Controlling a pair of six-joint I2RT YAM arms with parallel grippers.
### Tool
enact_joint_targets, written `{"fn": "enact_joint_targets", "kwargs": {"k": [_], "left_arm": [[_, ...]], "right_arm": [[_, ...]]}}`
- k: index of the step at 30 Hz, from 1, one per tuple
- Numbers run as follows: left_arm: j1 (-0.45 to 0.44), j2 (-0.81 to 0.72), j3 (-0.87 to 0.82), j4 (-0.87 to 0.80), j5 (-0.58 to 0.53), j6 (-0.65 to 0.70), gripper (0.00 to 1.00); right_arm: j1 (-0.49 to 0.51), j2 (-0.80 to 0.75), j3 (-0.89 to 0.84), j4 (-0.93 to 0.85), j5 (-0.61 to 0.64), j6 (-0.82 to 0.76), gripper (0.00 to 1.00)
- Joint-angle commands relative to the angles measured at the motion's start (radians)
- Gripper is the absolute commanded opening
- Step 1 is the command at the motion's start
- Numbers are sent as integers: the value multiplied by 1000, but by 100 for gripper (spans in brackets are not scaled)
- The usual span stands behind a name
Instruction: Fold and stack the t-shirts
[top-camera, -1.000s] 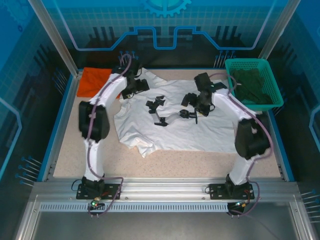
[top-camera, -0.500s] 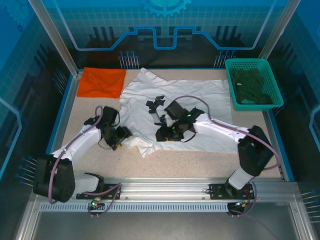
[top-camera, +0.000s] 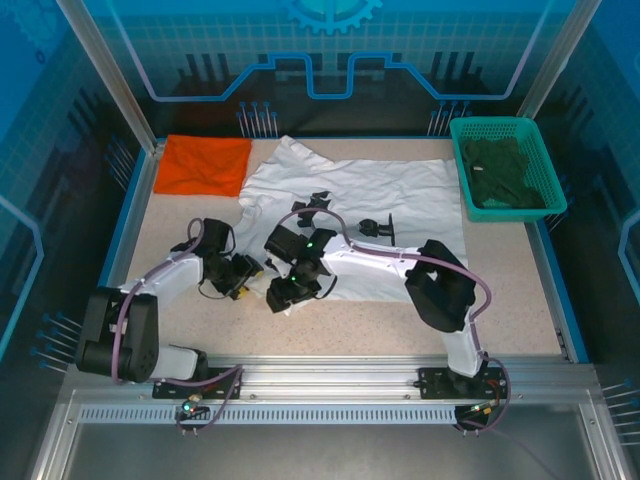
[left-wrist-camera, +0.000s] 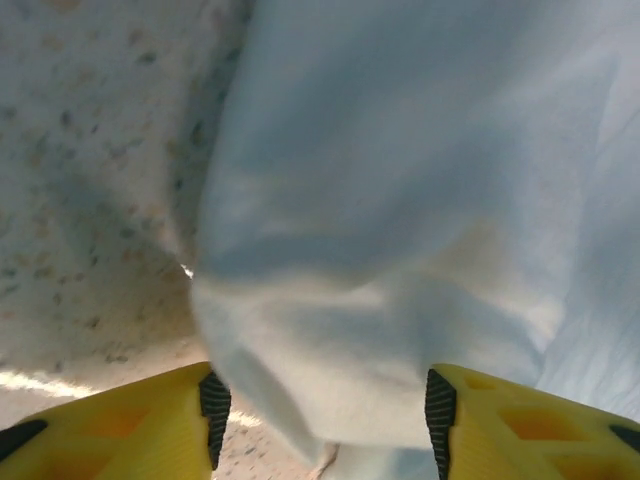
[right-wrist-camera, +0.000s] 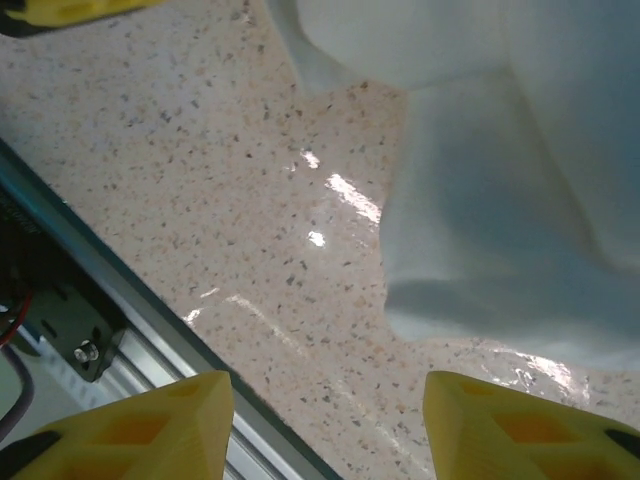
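Both arms have swung down to the near-left hem of the white t-shirt (top-camera: 390, 215), which is spread on the desk (top-camera: 400, 325). The orange t-shirt (top-camera: 205, 165) sits folded off its far-left corner. The left gripper (left-wrist-camera: 325, 405) has its jaws spread astride a bunch of hem, not pinching. The right gripper (right-wrist-camera: 325, 400) has its jaws spread over bare desk just off the hem. Looks like the grab for the first fold, so next I'd guess the right one slides onto cloth and both close.
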Motion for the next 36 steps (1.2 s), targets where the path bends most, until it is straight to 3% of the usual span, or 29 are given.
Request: {"fn": "enact_joint_targets", "kwargs": {"k": [1, 11, 20, 31, 36], "left_arm": [[11, 31, 36, 30, -16, 48, 51], [17, 96, 61, 21, -61, 81, 33], [17, 80, 76, -19, -52, 89, 32], [17, 57, 52, -11, -25, 58, 35], [17, 52, 41, -12, -13, 46, 35]], "right_arm": [[22, 59, 66, -103, 59, -5, 54], [55, 170, 172, -236, 161, 42, 51], [45, 210, 182, -217, 181, 68, 40], [52, 185, 171, -155, 174, 84, 49], [50, 214, 193, -185, 201, 131, 47]]}}
